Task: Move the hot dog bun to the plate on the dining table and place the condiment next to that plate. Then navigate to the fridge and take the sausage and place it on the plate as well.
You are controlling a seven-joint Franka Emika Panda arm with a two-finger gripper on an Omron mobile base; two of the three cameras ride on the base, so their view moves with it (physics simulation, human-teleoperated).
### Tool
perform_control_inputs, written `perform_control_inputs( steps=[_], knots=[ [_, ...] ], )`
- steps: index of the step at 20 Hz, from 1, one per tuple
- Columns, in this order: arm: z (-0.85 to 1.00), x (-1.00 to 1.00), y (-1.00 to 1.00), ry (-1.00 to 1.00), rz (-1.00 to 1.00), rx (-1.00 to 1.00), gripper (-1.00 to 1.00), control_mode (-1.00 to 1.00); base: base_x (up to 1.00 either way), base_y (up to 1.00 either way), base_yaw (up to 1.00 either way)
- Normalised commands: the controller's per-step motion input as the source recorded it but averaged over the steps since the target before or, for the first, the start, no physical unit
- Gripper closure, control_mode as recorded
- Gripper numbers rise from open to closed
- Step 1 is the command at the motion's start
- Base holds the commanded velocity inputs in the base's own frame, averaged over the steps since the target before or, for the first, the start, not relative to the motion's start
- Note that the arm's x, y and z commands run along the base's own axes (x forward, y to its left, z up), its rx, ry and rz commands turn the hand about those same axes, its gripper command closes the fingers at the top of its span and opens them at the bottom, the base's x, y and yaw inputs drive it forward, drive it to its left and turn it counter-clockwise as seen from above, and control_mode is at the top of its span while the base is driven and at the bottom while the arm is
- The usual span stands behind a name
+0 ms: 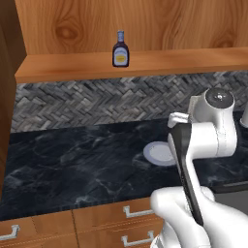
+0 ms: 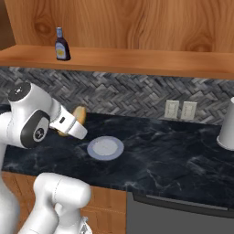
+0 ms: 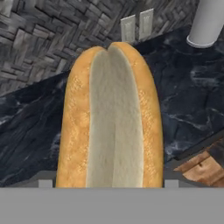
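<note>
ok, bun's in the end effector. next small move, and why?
Probably lift and draw back from the counter. In the hand view the split golden-tan hot dog bun sits between the end effector fingers, above the black marble counter. The small bluish-grey plate nearby looks like the wrong one, so carry on towards the dining table.

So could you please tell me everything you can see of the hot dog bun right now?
The hot dog bun is oblong, with golden-tan crust and a pale, soft-looking crumb, split lengthwise. In the hand view it runs straight out from the gripper, whose fingers flank its near end. In the right base view it sticks out beyond the hand, above the black marble counter.
</note>
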Motion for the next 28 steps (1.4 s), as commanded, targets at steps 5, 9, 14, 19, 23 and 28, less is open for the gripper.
perform_control_inputs(
  steps=[5,9,14,19,23,28],
  knots=[
    [-0.07,-0.80,0.00,-0.08,-0.11,0.01,1.00,-1.00,0.00,0.00,0.00],
    [-0.11,-0.21,0.01,0.00,-0.03,0.03,1.00,1.00,0.00,0.03,0.00],
    [0.00,0.00,0.00,0.00,0.00,0.00,1.00,1.00,-0.37,0.35,-0.54],
    [0.00,0.00,0.00,0.00,0.00,0.00,1.00,1.00,-0.35,0.27,-0.84],
    [0.00,0.00,0.00,0.00,0.00,0.00,1.00,1.00,-0.38,0.10,-0.92],
    [0.00,0.00,0.00,0.00,0.00,0.00,1.00,1.00,-0.32,0.05,-0.95]
  ],
)
